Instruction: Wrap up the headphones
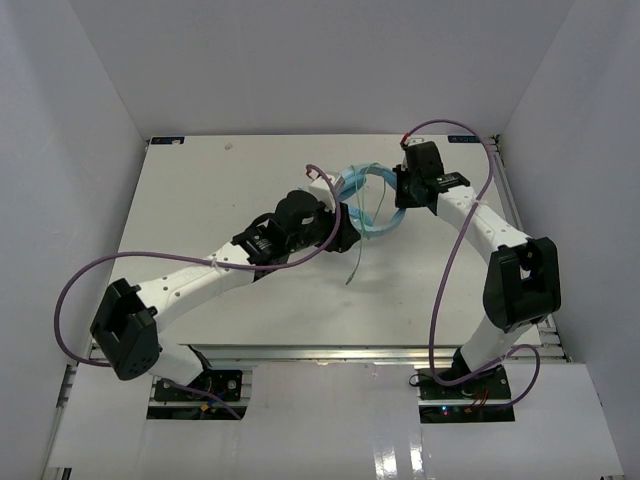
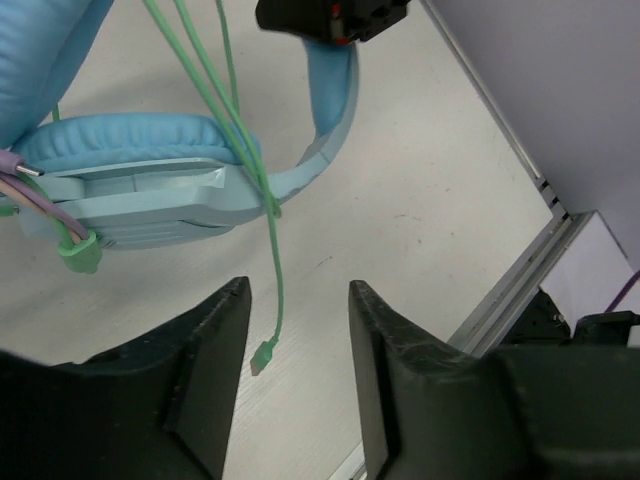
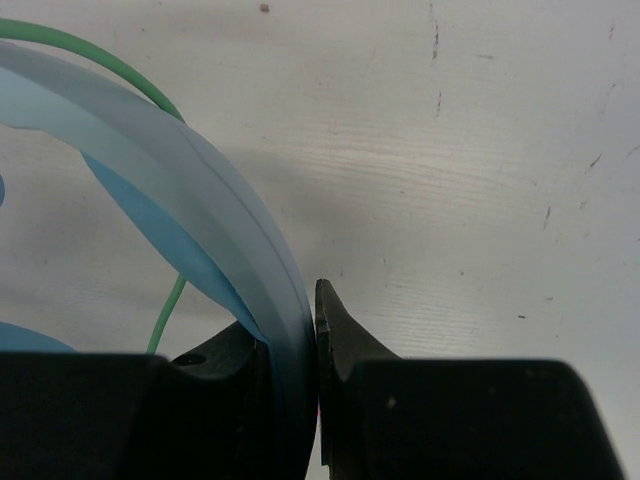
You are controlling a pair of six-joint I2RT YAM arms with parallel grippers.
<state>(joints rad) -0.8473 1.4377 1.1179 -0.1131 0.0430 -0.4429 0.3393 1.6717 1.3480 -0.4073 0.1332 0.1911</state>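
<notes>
The light blue headphones (image 1: 366, 196) are held off the table at the back middle. My right gripper (image 1: 403, 197) is shut on the band (image 3: 200, 200), which is clamped between its fingers (image 3: 335, 330). In the left wrist view an ear cup (image 2: 130, 170) and the band (image 2: 330, 110) hang above the table, and several strands of the pale-green cable (image 2: 250, 140) cross the cup. The cable's loose end with its plug (image 2: 263, 357) hangs between my left fingers. My left gripper (image 2: 300, 290) is open and empty, just below and left of the headphones (image 1: 347, 222). The cable tail (image 1: 355, 265) trails toward the front.
A thick purple robot cable (image 1: 322, 178) loops beside the headphones and shows by the ear cup (image 2: 30, 200). The table's right metal rail (image 2: 520, 290) and white walls bound the space. The right gripper's black body (image 2: 330, 15) sits at the band's top.
</notes>
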